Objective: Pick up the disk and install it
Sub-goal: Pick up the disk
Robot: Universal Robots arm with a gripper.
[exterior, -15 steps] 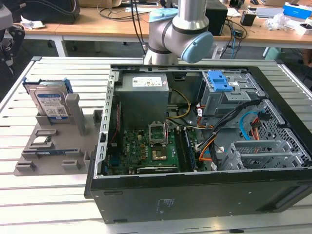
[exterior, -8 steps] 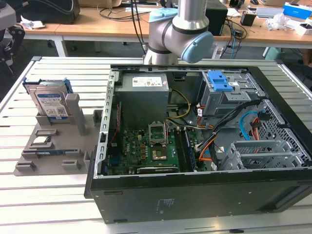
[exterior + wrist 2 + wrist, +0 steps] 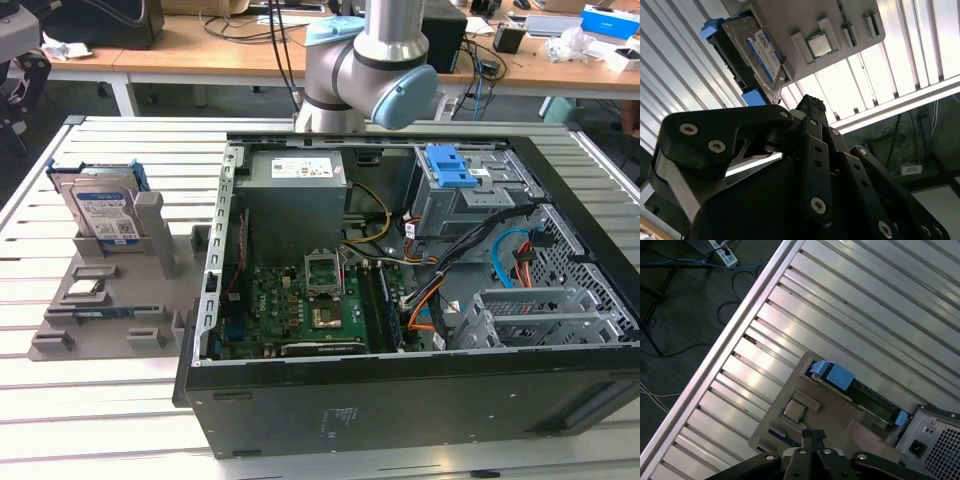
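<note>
Tool near the disk, not touching.

Cluttered wooden desks, dark floor

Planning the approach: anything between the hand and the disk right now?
Nothing visible. In the second wrist view the hand hangs clear of the disk, which stands upright in its grey holder, top edge exposed.

Silver arm with pale blue joint caps; black claw links, seemingly studded with silver screws
</note>
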